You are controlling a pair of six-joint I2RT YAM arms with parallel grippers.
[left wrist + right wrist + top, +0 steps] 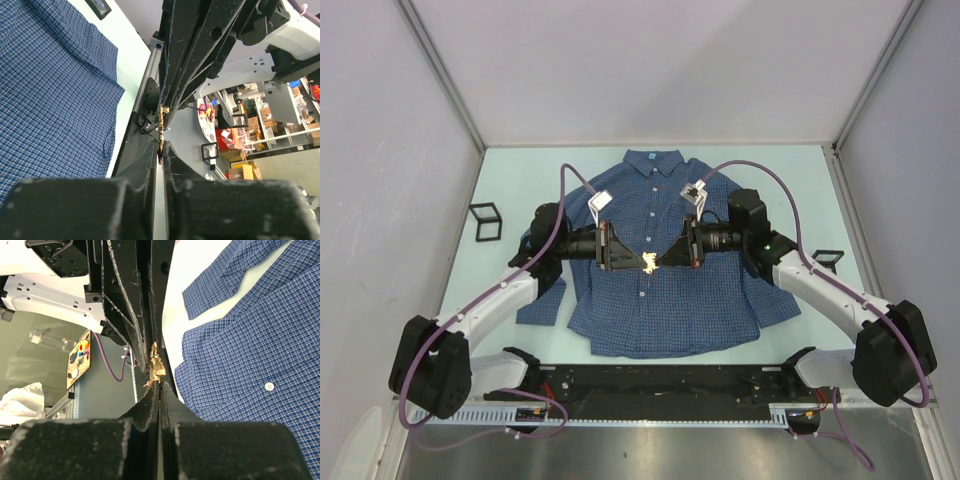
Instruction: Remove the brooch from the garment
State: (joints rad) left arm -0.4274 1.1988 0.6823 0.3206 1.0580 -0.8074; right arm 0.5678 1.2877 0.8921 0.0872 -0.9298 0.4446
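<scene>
Left gripper (636,262) and right gripper (667,262) meet tip to tip, each with its jaws drawn narrow onto the brooch (650,264). The brooch sits pinched between the two sets of fingertips, above the middle of the garment (650,315). Neither wrist view shows fabric drawn up to it, so detachment is judged done or nearly so; carrying it clear is still outstanding.

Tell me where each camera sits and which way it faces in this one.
Top external: above and behind the robot, looking down at the shirt; both arms show.
Left wrist: on the left arm, looking past its own left gripper at the brooch.
Right wrist: mirrored, past its own right gripper.
Shared: both wrist views show the brooch and the opposite gripper.
</scene>
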